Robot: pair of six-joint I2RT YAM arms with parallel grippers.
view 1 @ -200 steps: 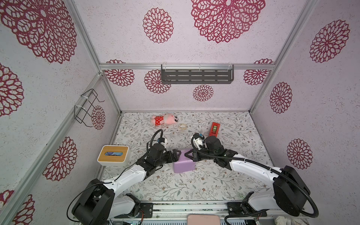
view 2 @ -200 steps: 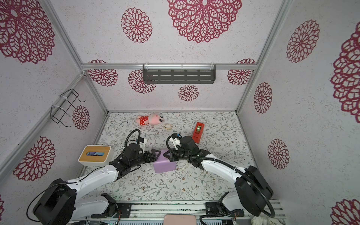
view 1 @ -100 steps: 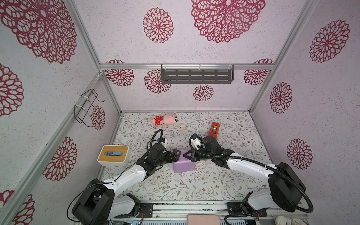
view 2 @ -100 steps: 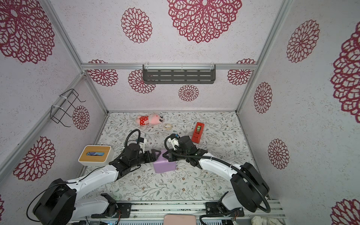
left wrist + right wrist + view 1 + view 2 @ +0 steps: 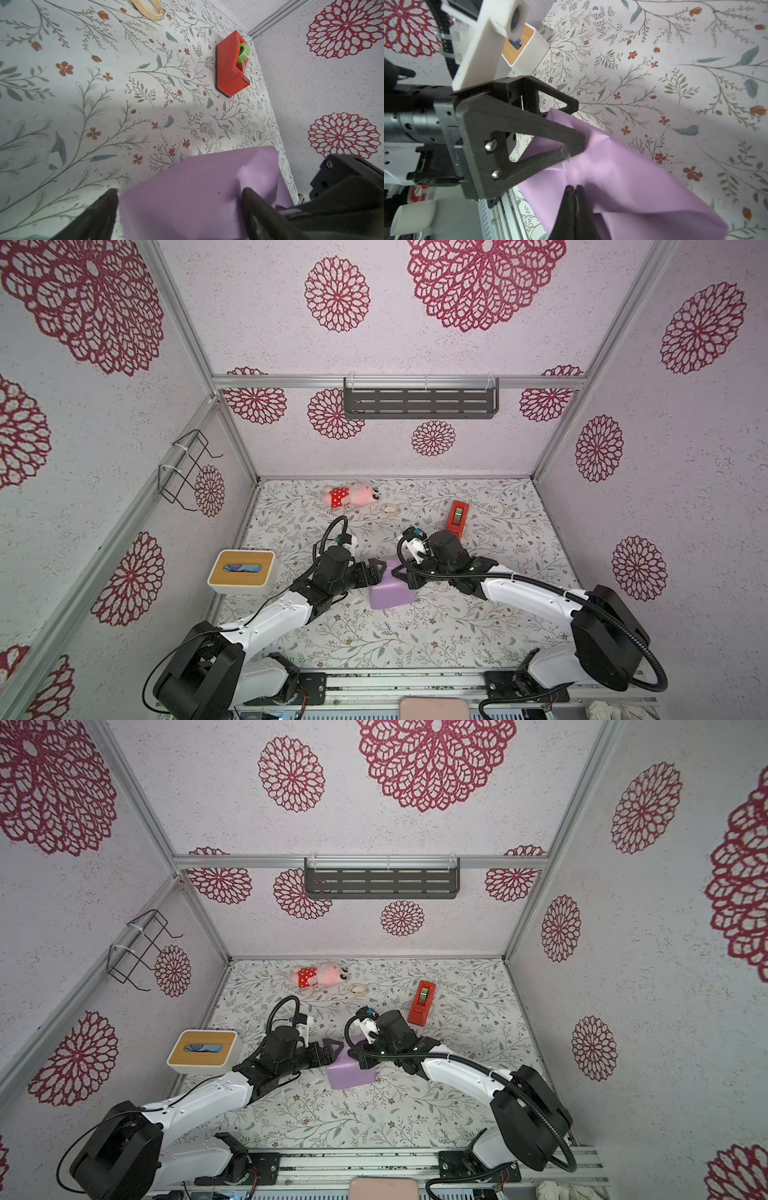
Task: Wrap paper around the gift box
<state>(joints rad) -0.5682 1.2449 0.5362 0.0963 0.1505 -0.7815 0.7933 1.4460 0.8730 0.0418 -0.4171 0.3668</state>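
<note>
On the bench — 1 paper-covered parcel [image 5: 392, 593], 1 tape dispenser [image 5: 457, 516], 1 tissue box [image 5: 242, 571], 1 plush toy [image 5: 351, 494], 1 pale ring [image 5: 390, 510].

Over the last second the right arm [image 5: 523, 593] is drawn slightly inward, and its elbow is shifted toward the middle in both top views. The right gripper [image 5: 398, 572] is carried a little further left across the top of the paper [image 5: 390, 595], nearer the left gripper [image 5: 376, 572].
</note>
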